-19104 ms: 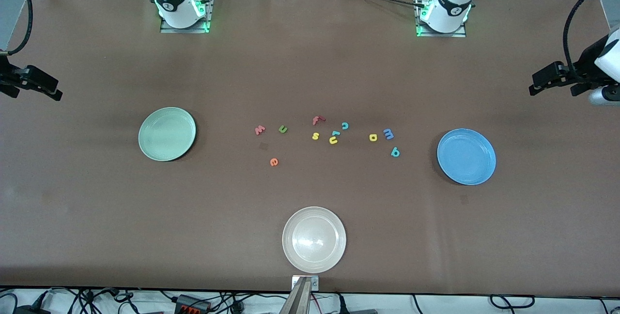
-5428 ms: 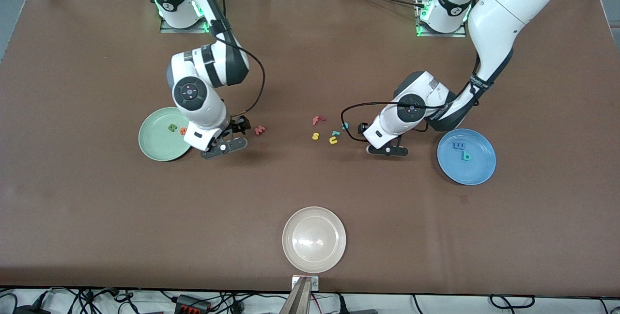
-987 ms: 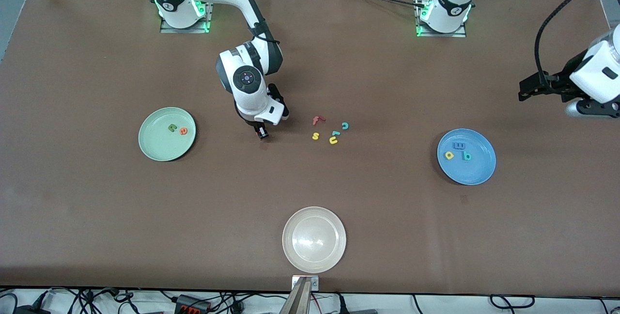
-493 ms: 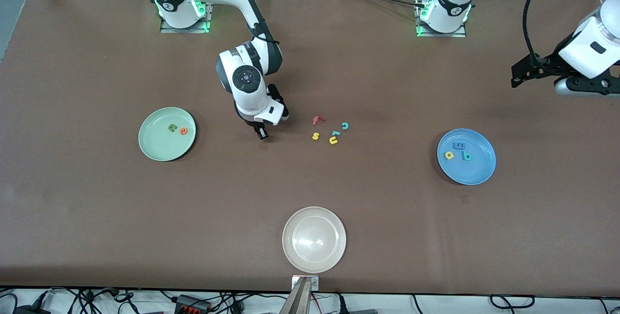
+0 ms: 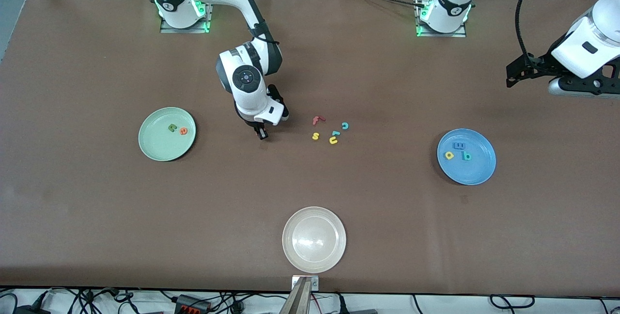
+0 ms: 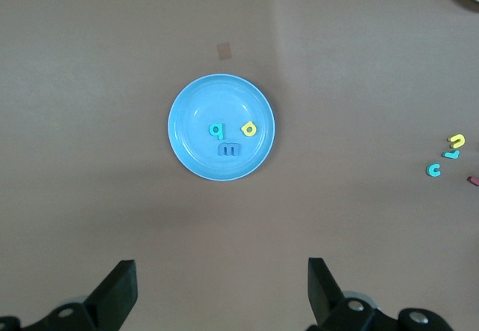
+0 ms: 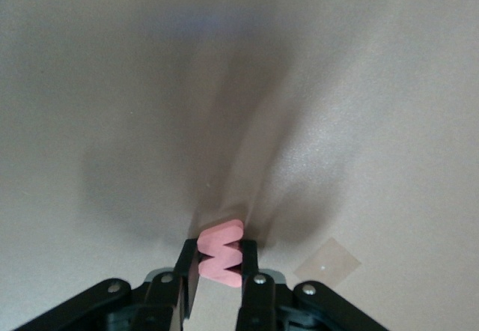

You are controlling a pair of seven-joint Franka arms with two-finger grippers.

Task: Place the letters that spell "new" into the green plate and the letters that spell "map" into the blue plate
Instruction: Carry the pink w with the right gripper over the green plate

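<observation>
My right gripper [image 5: 262,133] is down at the table between the green plate [image 5: 154,145] and the loose letters, shut on the salmon w [image 7: 221,252], which stands between its fingers [image 7: 249,257]. In the front view the hand hides the w. The green n [image 5: 172,128] and orange e [image 5: 183,131] lie in the green plate. The blue plate [image 5: 473,171] holds the blue m [image 5: 458,145], yellow a [image 5: 449,155] and teal p [image 5: 466,156]. My left gripper [image 5: 514,77] hangs open and empty high over the table at the left arm's end.
A red f [image 5: 317,120], yellow s [image 5: 315,135], teal c [image 5: 345,125], yellow u [image 5: 333,140] and another teal letter [image 5: 335,133] lie mid-table beside my right gripper. A white plate [image 5: 296,255] sits near the front edge.
The right gripper's fingers have closed on the w after coming across and down to the table. The left arm has shifted a little at about the same height.
</observation>
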